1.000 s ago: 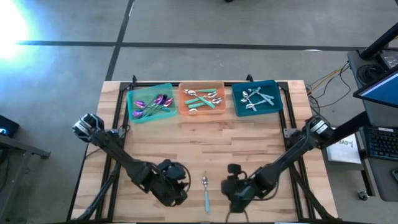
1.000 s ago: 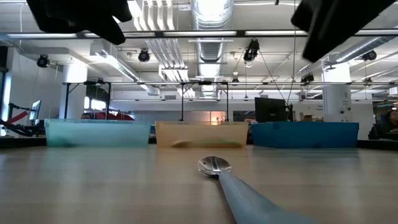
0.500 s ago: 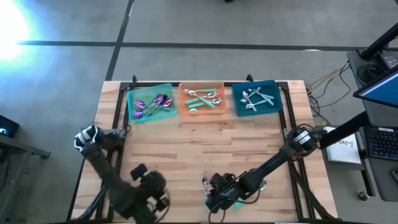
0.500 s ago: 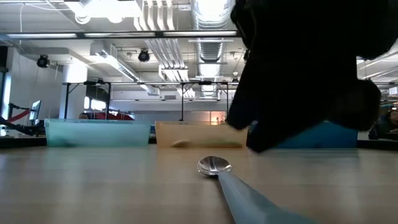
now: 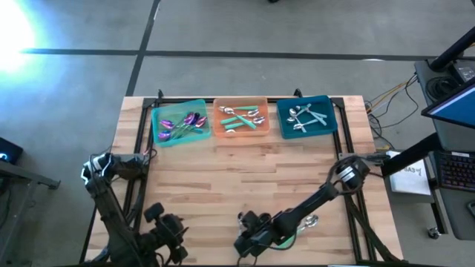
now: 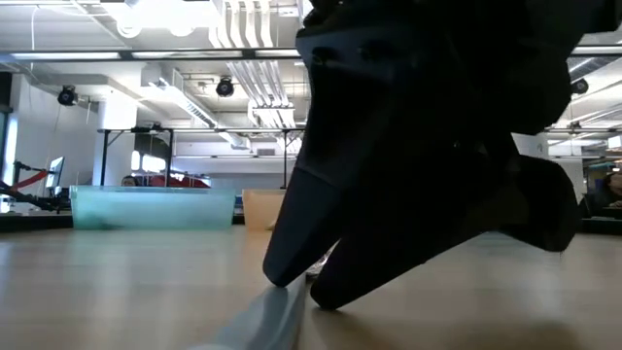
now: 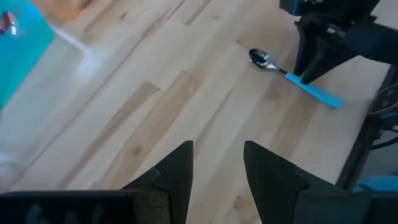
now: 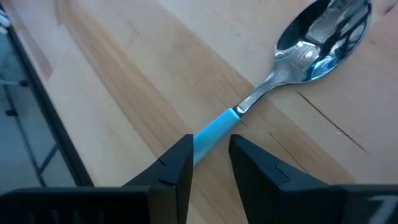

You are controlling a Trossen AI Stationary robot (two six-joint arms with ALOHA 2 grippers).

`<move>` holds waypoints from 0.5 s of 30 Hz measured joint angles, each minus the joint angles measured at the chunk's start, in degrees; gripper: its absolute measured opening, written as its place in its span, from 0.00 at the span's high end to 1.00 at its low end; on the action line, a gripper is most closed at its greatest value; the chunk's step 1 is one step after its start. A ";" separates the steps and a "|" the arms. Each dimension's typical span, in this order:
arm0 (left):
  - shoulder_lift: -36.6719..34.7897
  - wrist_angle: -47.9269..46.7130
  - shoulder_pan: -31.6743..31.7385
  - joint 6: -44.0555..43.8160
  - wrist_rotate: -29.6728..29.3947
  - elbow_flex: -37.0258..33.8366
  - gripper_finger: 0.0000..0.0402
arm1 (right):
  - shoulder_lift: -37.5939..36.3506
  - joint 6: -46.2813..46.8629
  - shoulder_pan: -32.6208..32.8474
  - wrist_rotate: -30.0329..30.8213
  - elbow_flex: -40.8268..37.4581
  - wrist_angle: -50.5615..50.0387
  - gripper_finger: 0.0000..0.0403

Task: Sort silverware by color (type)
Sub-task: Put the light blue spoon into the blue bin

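Two spoons with silver heads and teal handles lie flat on the wooden table near its near edge; the left wrist view also shows one spoon. My right gripper is down on the table, open, with a finger on each side of one handle; in the high view my right gripper covers most of that spoon. My left gripper is open, touches nothing and hovers at the near left corner. Other spoons lie sorted in three trays at the far edge. My right gripper straddles the teal handle a little behind the neck, coming from above with the fingertips at table height. One finger lies against the handle's side; whether the other touches, I cannot tell. The fingers lie across the handle, and the spoon rests flat on the table.
At the far edge stand a green tray with purple-headed spoons, an orange tray with teal-handled silver-headed spoons, and a blue tray with pale-handled silver-headed spoons. Bare wood lies between the trays and the arms.
My right gripper has moved toward the table's left and down onto one spoon's handle. The handle's free end has swung toward the left while the head stayed about where it was. My left arm has drawn back toward the near left corner.
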 joint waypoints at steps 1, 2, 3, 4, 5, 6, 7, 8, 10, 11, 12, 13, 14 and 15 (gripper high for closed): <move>0.00 -0.60 -0.04 0.02 0.00 -0.07 0.68 | 0.61 0.01 -0.02 -0.08 1.01 -1.88 0.75; 0.00 -1.20 -0.15 0.03 0.01 -0.12 0.68 | 1.11 0.01 -0.06 -0.12 2.11 -3.88 0.75; 0.00 -1.72 -0.33 0.04 0.01 -0.15 0.68 | 1.34 0.03 -0.10 -0.14 2.82 -5.39 0.75; 0.00 -2.50 -0.36 0.04 0.00 -0.15 0.68 | 1.65 0.02 -0.21 -0.12 3.43 -6.95 0.75; 0.00 -3.12 -0.48 0.04 0.01 -0.15 0.68 | 1.83 0.01 -0.30 -0.10 3.88 -7.94 0.75; 0.00 -3.64 -0.63 0.04 -0.02 -0.15 0.68 | 1.91 0.02 -0.40 0.01 4.37 -8.69 0.75; -0.02 -4.01 -0.72 0.04 -0.02 -0.16 0.68 | 1.94 -0.02 -0.48 0.01 4.69 -8.96 0.75; -0.01 -4.11 -0.76 0.05 0.01 -0.17 0.68 | 1.94 -0.24 -0.54 0.00 5.05 -9.25 0.75; -0.02 -4.09 -1.05 0.60 -0.01 -0.18 0.68 | 1.97 -1.11 -0.63 -0.07 5.89 -10.40 0.75; -0.02 -4.11 -1.11 1.03 0.01 -0.20 0.68 | 1.99 -1.57 -0.67 -0.13 6.37 -11.68 0.76; -0.02 -4.09 -1.18 1.18 0.00 -0.22 0.68 | 2.01 -2.09 -0.69 -0.25 6.97 -13.53 0.77; -0.02 -4.09 -1.24 1.20 0.00 -0.22 0.68 | 1.99 -2.26 -0.71 -0.33 7.61 -16.05 0.77; -0.02 -4.09 -1.28 1.27 0.01 -0.22 0.68 | 1.99 -2.29 -0.71 -0.44 8.35 -19.17 0.78; -0.02 -4.09 -1.38 1.34 0.01 -0.22 0.68 | 1.94 -2.54 -0.71 -0.59 9.08 -22.21 0.79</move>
